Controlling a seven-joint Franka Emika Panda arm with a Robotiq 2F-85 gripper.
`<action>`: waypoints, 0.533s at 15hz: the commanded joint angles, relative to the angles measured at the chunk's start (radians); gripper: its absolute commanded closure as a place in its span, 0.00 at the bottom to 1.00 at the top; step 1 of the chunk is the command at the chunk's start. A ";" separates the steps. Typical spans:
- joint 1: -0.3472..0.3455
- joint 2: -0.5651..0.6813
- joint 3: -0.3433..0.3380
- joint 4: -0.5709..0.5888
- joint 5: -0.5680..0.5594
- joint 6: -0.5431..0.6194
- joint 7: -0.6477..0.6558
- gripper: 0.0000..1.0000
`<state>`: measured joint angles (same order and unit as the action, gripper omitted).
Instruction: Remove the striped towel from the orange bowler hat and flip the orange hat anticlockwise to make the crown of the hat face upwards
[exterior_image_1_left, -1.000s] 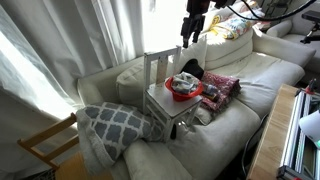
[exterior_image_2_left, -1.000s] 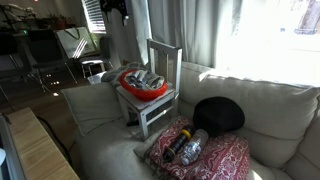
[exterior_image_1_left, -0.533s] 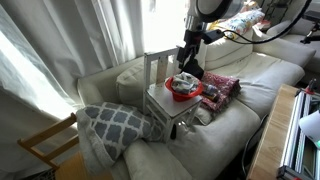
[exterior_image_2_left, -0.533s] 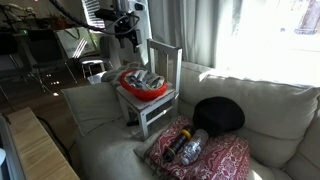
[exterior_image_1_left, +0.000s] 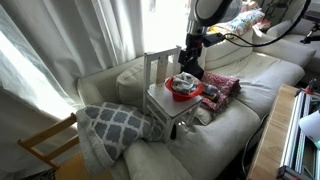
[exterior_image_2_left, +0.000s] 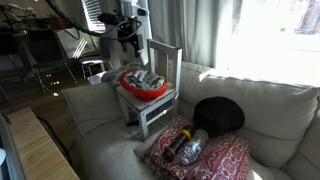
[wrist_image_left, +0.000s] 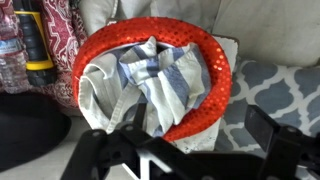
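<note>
Orange bowler hat (wrist_image_left: 215, 75) sat crown-down on small white chair (exterior_image_1_left: 160, 70) on sofa (exterior_image_1_left: 235, 120), sequinned brim up, striped towel (wrist_image_left: 150, 85) bunched inside. Red patterned fabric (exterior_image_2_left: 215, 155) and bottle (exterior_image_2_left: 190, 147) just beside. My fingers (wrist_image_left: 270, 130) hung spread above it, touching nothing.

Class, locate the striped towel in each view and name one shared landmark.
In an exterior view: striped towel right of centre, upper half.
In an exterior view: striped towel left of centre, upper half.
Wrist view: striped towel in the middle.
Shared landmark: the orange bowler hat ringing it.
</note>
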<state>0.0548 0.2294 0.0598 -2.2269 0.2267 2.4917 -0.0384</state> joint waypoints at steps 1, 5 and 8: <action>-0.030 0.108 -0.011 0.039 0.007 -0.016 0.027 0.00; -0.068 0.192 0.014 0.070 0.058 -0.010 -0.005 0.00; -0.087 0.233 0.037 0.097 0.115 0.006 -0.005 0.00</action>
<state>-0.0012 0.4100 0.0645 -2.1729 0.2802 2.4918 -0.0299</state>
